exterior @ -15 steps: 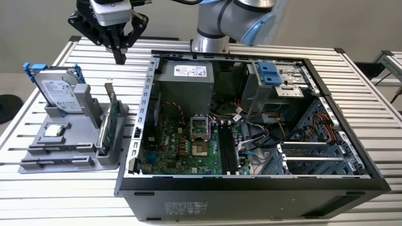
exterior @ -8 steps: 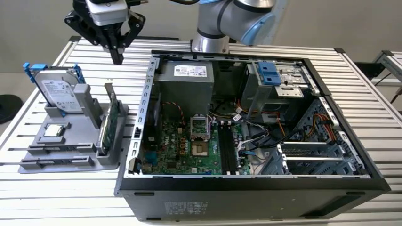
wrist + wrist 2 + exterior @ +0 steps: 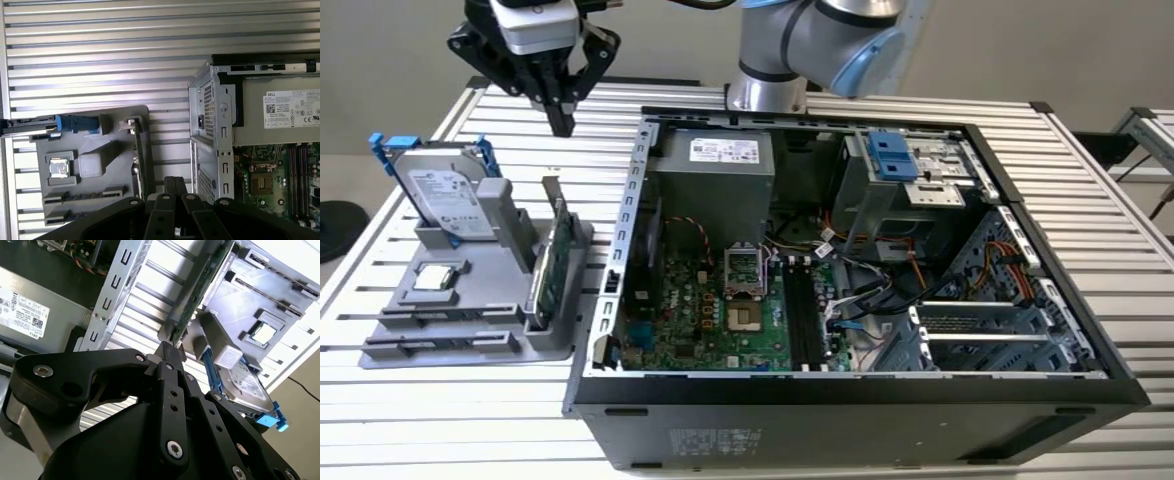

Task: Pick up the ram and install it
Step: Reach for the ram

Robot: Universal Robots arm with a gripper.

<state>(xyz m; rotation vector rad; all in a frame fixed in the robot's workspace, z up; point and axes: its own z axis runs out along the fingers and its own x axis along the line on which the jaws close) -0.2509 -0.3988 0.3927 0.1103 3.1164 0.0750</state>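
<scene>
Above bare table slats (image 3: 460,125) between holder (image 3: 467,300) edge and case wall (image 3: 636,200), the fingers (image 3: 560,108) hang pressed together.

I work in a lab or robot workshop: a slatted metal desk (image 3: 454,430) carries an opened computer case (image 3: 854,425), a grey parts fixture (image 3: 454,345), and my arm (image 3: 787,40) mounted on it.

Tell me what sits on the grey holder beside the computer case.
A silver hard drive with blue rails, a green card on edge and a square chip. Whether its front slots hold anything cannot be told.
</scene>
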